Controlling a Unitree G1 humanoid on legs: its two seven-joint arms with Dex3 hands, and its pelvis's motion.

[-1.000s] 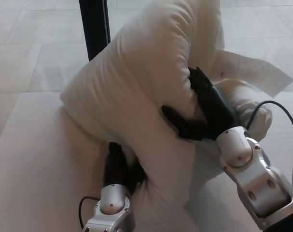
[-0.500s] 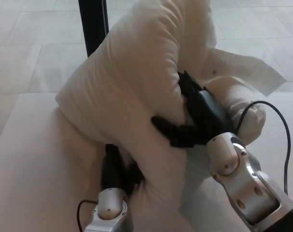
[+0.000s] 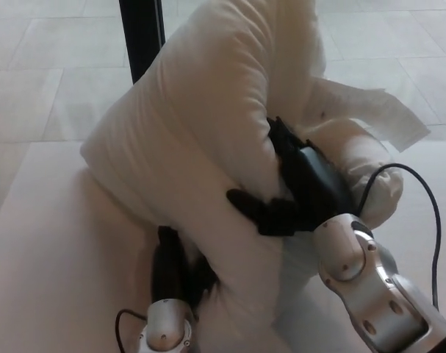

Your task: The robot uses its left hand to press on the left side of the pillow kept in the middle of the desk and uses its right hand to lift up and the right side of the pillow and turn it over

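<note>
So the big soft cream-white fabric pillow [image 3: 208,140] is standing up on the pale white tabletop [image 3: 46,243] right now, folded over itself, roughly mid-flip. The robot's black right hand [image 3: 292,191] is sitting against the pillow's right side, thumb and fingers [image 3: 246,204] digging into the fabric and gripping a fold of it, holding that side high. The black left hand [image 3: 175,266] is down at the pillow's lower edge, pressing it into the tabletop; most of that hand is buried in the fabric, so I can't tell how its fingers are set.

There's a dark vertical post [image 3: 142,37] just behind the pillow, and the pillowcase's loose flap [image 3: 369,110] is sticking out to the pillow's right.

What I'd worry about: the thing is squishy, so the right hand may only be holding cover fabric, not stuffing. If that slips, the raised side is probably flopping back down the wrong way. Also, if the left hand isn't pinning hard enough, the whole pillow could slide away from the robot instead of pivoting. And the raised top looks close to that post, so it might snag there.
</note>
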